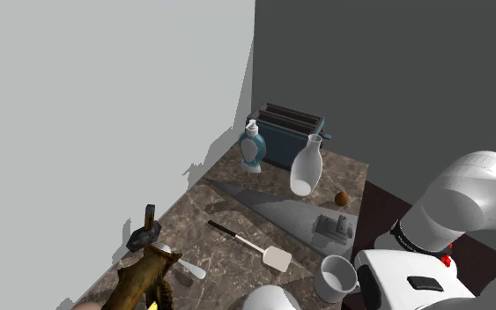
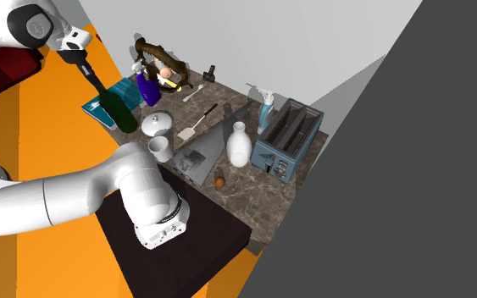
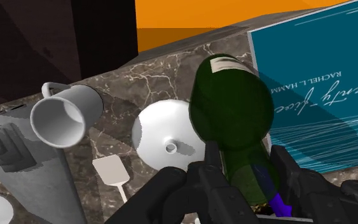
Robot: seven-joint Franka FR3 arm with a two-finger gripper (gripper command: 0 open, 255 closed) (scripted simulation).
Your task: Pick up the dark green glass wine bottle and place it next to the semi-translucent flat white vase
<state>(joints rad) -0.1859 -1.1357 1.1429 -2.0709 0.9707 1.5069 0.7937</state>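
the bottle (image 3: 231,114) is glossy dark green glass, the counter (image 3: 158,83) veined brown stone, the mug (image 3: 60,118) matt white.

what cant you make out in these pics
Bottle neck: wrist view, mostly covered by the gripper.
Whether the bottle's base rests on the book or hangs above it: second exterior view, the angle leaves it open.
Book title: wrist view, cut off by the edge and the bottle.
Small brown ball: shoulder view, too small to identify.
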